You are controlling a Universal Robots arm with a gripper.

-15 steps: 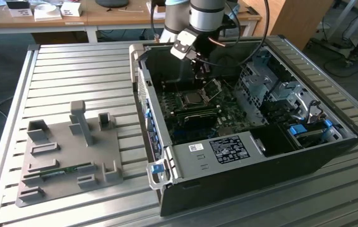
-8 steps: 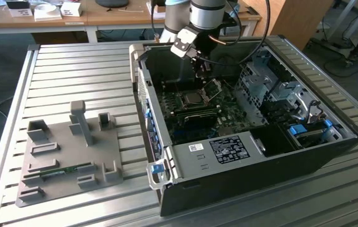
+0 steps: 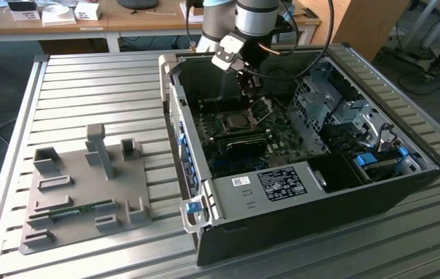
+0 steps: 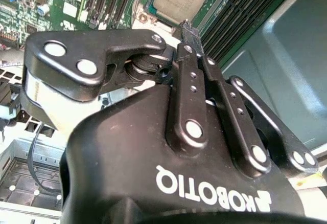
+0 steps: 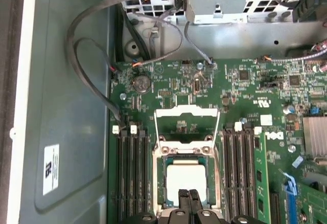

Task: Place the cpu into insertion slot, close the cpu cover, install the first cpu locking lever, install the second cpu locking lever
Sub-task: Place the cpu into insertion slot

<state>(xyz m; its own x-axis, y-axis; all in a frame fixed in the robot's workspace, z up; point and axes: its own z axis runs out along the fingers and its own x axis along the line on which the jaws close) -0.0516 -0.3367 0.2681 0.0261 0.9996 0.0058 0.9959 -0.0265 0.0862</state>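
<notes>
Judging the jaws pinched together with nothing between them, I have the gripper (image 5: 189, 197) just above the cpu (image 5: 186, 180), which lies seated in the insertion slot (image 5: 161, 180), so step one looks done. The cpu cover (image 5: 186, 112) is still swung open, leaving it and both levers to do. The exterior view gives the cover tilted up at one o'clock of the chip, inside the computer case (image 3: 297, 215); the first wrist view gives the socket square-on

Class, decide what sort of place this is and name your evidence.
Probably a robotics lab: a gripper hangs over an open computer case on a slatted metal bench, with desks behind.
</notes>
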